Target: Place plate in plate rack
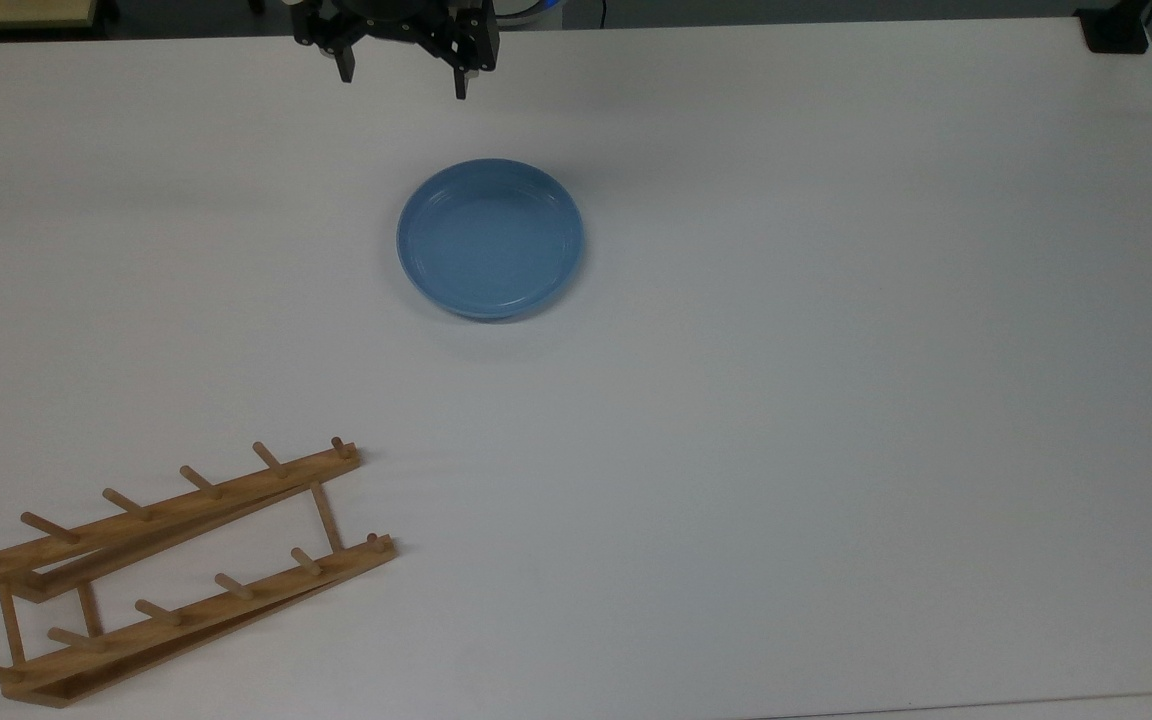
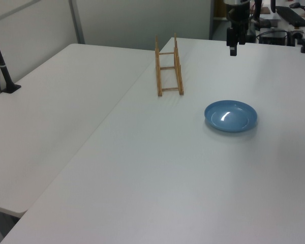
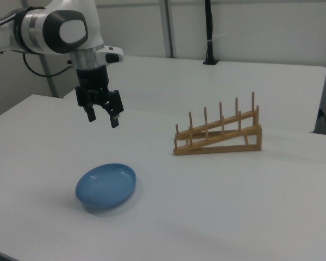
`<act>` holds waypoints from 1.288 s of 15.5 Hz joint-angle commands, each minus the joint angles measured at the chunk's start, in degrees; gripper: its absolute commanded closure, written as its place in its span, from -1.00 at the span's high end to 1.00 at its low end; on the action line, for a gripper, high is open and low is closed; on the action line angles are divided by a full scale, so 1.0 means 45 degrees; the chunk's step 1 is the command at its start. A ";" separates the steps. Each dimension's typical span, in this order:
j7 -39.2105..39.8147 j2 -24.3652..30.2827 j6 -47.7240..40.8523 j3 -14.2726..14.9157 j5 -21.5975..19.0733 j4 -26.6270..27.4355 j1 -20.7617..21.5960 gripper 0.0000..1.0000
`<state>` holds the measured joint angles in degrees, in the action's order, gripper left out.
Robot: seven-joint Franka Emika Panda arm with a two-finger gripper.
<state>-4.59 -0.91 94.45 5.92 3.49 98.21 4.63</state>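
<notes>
Nearest in the top view, the wooden plate rack sits at the tabletop's lower-left corner, well apart from the blue plate lying flat toward the far edge. From the left view, the gripper hangs above the tabletop beyond the plate. From the right view, its fingers are spread and empty; a good pickup likely means pinching the raised rim, then tilting the plate upright between pegs.

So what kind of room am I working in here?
Probably a robotics lab or test bench: plain white tables pushed together, a black camera post clamped behind, and just the blue plate, wooden plate rack and open gripper above.
</notes>
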 commanded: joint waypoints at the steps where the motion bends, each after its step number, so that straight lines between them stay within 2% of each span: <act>1: -0.0074 -0.0129 0.0219 -0.0124 0.0064 -0.0145 -0.0092 1.00; 8: -0.0132 -0.0285 0.0221 -0.0124 -0.0033 -0.0417 -0.0151 1.00; 11: -0.0152 -0.0499 0.0221 -0.0104 -0.0384 -0.0535 -0.0190 1.00; 16: 0.0159 -0.2040 0.0066 -0.0066 -0.0424 -0.1901 -0.0424 1.00; 20: 0.1621 -0.3348 0.0220 0.0090 -0.1049 -0.1922 -0.0619 1.00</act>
<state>-2.46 -10.46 94.89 5.93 1.04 91.70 3.12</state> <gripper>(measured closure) 0.000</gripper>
